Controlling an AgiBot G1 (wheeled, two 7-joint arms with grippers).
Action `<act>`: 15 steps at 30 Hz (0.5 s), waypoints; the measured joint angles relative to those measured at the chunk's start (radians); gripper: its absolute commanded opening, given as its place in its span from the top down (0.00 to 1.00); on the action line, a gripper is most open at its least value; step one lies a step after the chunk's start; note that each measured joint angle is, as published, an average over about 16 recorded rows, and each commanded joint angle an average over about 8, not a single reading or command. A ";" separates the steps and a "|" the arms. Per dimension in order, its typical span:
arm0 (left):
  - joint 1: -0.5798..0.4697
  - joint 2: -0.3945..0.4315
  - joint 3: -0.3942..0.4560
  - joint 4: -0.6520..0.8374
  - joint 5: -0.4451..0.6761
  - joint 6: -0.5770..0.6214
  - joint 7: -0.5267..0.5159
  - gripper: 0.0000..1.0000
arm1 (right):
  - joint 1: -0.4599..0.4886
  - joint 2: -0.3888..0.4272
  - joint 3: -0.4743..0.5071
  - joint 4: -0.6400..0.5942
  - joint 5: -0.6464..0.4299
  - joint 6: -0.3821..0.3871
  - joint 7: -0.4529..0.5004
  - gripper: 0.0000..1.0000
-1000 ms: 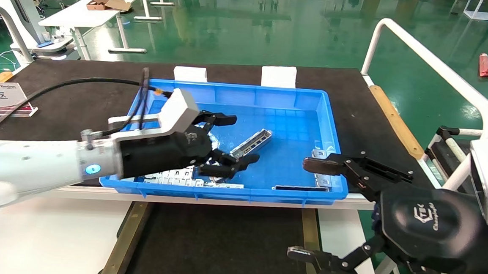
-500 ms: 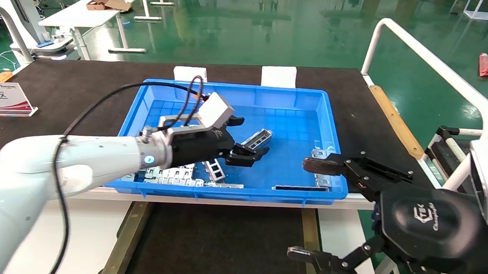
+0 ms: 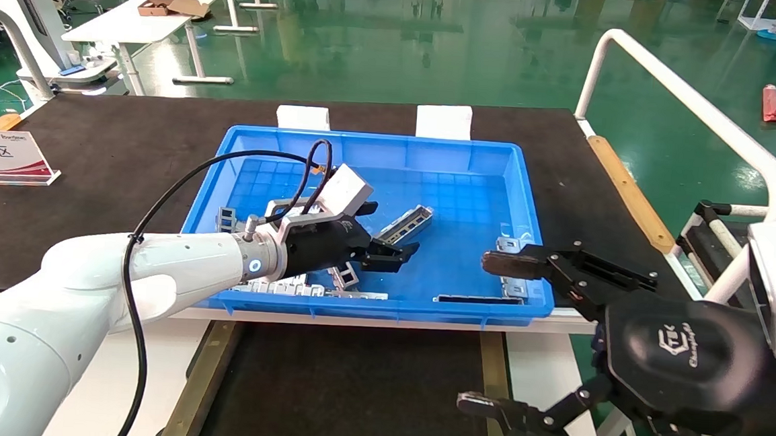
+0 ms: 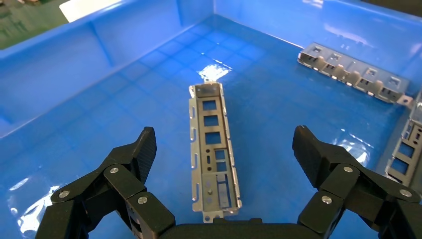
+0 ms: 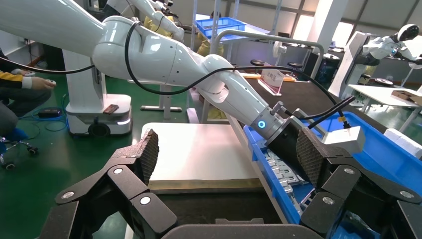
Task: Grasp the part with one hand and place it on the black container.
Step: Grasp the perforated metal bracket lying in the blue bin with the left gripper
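Observation:
The part [image 3: 406, 223], a slim silver channel strip with slots, lies flat at an angle on the floor of the blue bin [image 3: 369, 306]. My left gripper [image 3: 387, 235] is open and low inside the bin at the part's near end. In the left wrist view the part [image 4: 213, 149] lies lengthwise between the spread fingers [image 4: 147, 144], untouched. The black container [image 3: 351, 384], with brownish-gold rails, sits in front of the bin and holds nothing that I can see. My right gripper [image 3: 482, 331] hangs open and empty at the bin's front right corner, above the container's right rail.
Tabbed plates [image 3: 276, 282] and a ladder-like strip [image 3: 344, 276] lie at the bin's front left. Another plate [image 3: 511, 249] lies at the bin's right wall and shows in the left wrist view [image 4: 353, 74]. Two white foam blocks [image 3: 303, 117] stand behind the bin. A white rail [image 3: 672, 94] runs on the right.
My left gripper has swung right and forward from the bin's front left to the part's near end, still open. The right arm has not moved.

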 measured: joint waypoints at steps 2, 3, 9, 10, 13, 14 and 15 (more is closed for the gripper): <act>0.003 0.000 0.017 -0.004 -0.011 -0.012 -0.009 1.00 | 0.000 0.000 0.000 0.000 0.000 0.000 0.000 1.00; 0.005 0.000 0.025 -0.005 -0.017 -0.018 -0.013 1.00 | 0.000 0.000 0.000 0.000 0.000 0.000 0.000 1.00; 0.013 -0.001 0.073 -0.012 -0.052 -0.048 -0.034 1.00 | 0.000 0.000 0.000 0.000 0.000 0.000 0.000 1.00; 0.014 -0.001 0.080 -0.013 -0.057 -0.053 -0.037 1.00 | 0.000 0.000 0.000 0.000 0.000 0.000 0.000 1.00; 0.017 -0.002 0.101 -0.012 -0.075 -0.066 -0.043 1.00 | 0.000 0.000 0.000 0.000 0.000 0.000 0.000 1.00; 0.018 -0.002 0.107 -0.012 -0.080 -0.070 -0.045 1.00 | 0.000 0.000 0.000 0.000 0.000 0.000 0.000 1.00; 0.019 -0.002 0.114 -0.012 -0.086 -0.074 -0.047 1.00 | 0.000 0.000 0.000 0.000 0.000 0.000 0.000 1.00</act>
